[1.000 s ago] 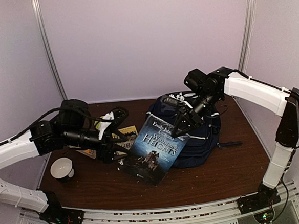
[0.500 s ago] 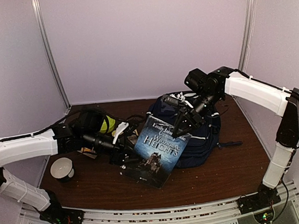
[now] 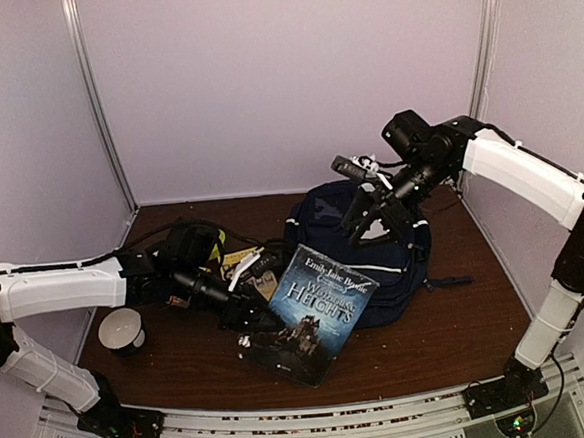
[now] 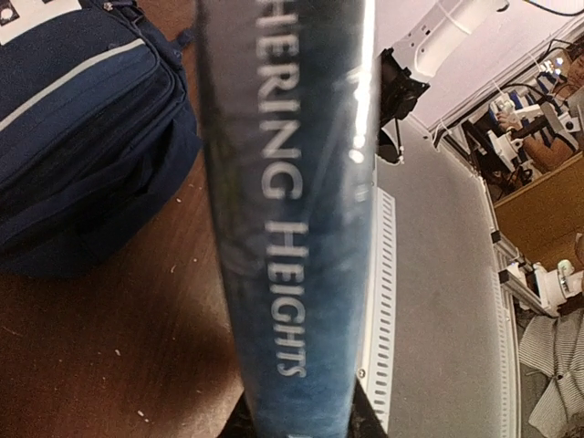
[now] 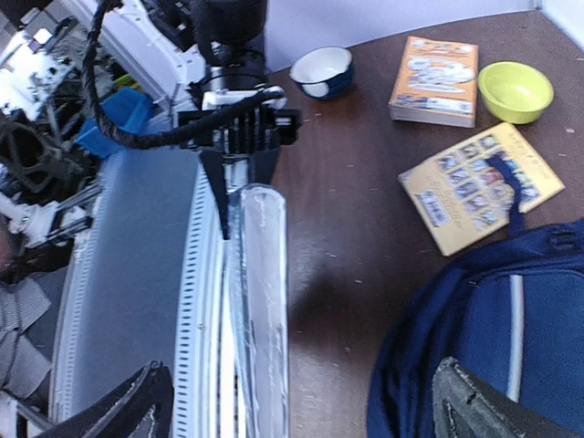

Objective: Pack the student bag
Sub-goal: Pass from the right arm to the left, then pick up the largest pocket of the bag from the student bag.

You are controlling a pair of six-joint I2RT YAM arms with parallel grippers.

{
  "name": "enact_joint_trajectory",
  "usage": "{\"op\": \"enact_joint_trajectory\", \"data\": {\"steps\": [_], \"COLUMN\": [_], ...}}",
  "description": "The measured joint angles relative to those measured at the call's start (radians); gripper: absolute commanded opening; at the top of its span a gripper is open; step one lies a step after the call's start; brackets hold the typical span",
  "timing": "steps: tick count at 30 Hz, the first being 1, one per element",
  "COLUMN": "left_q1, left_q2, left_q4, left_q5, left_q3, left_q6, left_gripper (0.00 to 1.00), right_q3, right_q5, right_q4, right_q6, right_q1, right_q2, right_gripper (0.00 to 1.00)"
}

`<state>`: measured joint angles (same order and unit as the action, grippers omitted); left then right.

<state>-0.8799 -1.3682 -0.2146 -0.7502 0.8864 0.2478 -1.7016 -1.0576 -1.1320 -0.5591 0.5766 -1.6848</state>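
The navy student bag (image 3: 395, 262) lies at the middle-right of the table, also seen in the left wrist view (image 4: 82, 137) and the right wrist view (image 5: 484, 347). A blue book titled Wuthering Heights (image 3: 317, 312) is held up in the air in front of the bag. My left gripper (image 3: 259, 320) is shut on the book's lower left edge. The book's spine (image 4: 292, 228) fills the space between the jaws (image 4: 297, 424). My right gripper (image 3: 371, 198) hangs open above the bag and holds nothing. Its fingers (image 5: 137, 411) stand wide apart (image 5: 306, 397), over the book's page edge (image 5: 260, 301).
A yellow book (image 5: 484, 187), an orange book (image 5: 436, 80), a green bowl (image 5: 516, 89) and a white-and-blue bowl (image 5: 321, 71) lie on the left part of the table. The white bowl (image 3: 121, 331) sits by the left arm. The table's front rail (image 3: 317, 428) runs close below the book.
My right gripper opened, let go of the book's top and rose up and to the right. My left gripper reached right and closed on the book's left edge. The book dropped a little lower.
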Motion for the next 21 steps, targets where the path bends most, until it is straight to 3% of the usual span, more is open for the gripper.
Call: {"op": "enact_joint_trajectory", "data": {"steps": [6, 10, 13, 16, 21], "left_q1": [0.014, 0.049, 0.072, 0.091, 0.117], "left_q2": [-0.013, -0.035, -0.039, -0.037, -0.016], "left_q4": [-0.007, -0.046, -0.076, -0.107, -0.161], "left_q5": [-0.023, -0.013, 0.011, 0.032, 0.052], "left_q3": [0.000, -0.001, -0.013, -0.036, -0.082], "left_q6": [0.108, 0.203, 0.246, 0.277, 0.306], "left_gripper": [0.00, 0.00, 0.00, 0.00, 0.00], "right_q3": [0.131, 0.282, 0.388, 0.514, 0.583], "right_q5": [0.270, 0.420, 0.492, 0.566, 0.649], "right_q4": [0.189, 0.260, 0.307, 0.337, 0.367], "right_q6": [0.058, 0.018, -0.037, -0.076, -0.120], "right_q1": [-0.026, -0.007, 0.011, 0.041, 0.118], "right_q2": [0.222, 0.294, 0.267, 0.251, 0.200], "right_gripper": [1.00, 0.60, 0.44, 0.41, 0.42]}}
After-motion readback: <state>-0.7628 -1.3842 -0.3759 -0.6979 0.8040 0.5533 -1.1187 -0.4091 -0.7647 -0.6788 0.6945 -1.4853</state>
